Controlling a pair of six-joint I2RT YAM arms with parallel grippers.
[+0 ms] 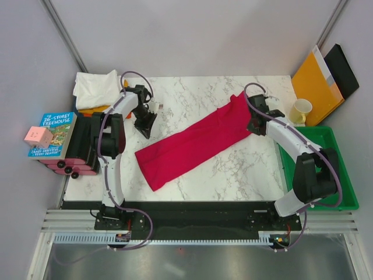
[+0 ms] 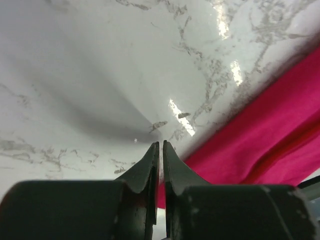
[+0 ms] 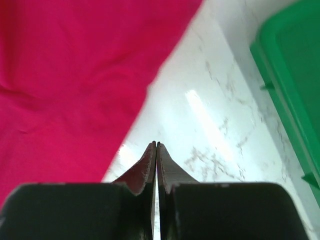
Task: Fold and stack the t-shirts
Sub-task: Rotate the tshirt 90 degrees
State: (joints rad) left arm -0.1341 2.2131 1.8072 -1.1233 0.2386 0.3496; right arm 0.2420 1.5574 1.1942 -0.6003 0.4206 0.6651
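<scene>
1. The book (image 1: 52, 134) at the left reads "The 26-Storey Treehouse".
2. The red t-shirt (image 1: 192, 143) lies on the table (image 1: 198, 93), its long axis running from near-left to far-right.
3. The left hand (image 2: 160, 145) and right hand (image 3: 156, 145) are both clenched and empty, each beside the shirt.

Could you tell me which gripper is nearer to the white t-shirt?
Left. The left gripper is close by, just inward of the white t-shirt; the right gripper is across the table, beyond the red t-shirt.
</scene>
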